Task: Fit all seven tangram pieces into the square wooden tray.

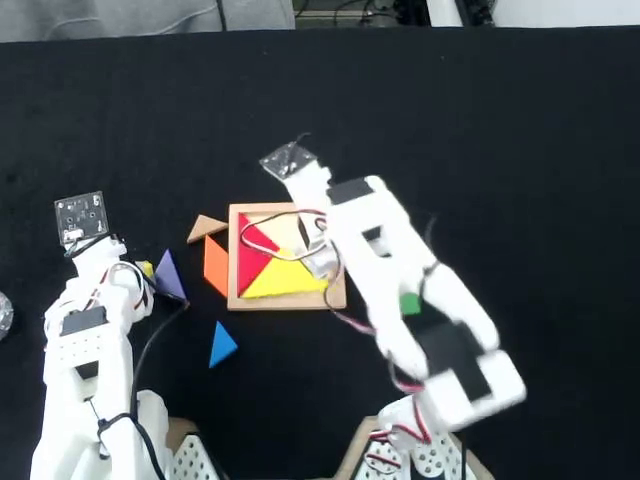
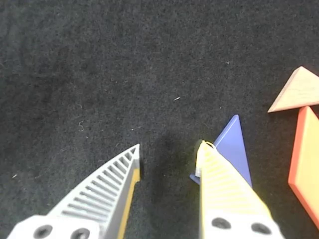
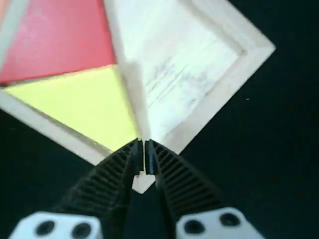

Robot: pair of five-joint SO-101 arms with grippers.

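Square wooden tray (image 1: 290,301) lying mid-table in the high view, holding a red triangle (image 1: 255,243) and a yellow triangle (image 1: 282,279), left wrist view showing the left gripper (image 2: 170,146) partly open, one finger touching a purple triangle (image 2: 234,147), right wrist view showing the right gripper (image 3: 144,144) pinching closed over the tray's rim

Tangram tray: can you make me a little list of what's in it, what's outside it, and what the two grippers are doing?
tray: square wooden tray, part of its floor bare
inside the tray: red triangle, yellow triangle
outside, left of the tray: orange piece, wooden triangle, purple triangle, blue triangle
left gripper: open, beside the purple triangle
right gripper: shut, over the tray's edge by the yellow triangle
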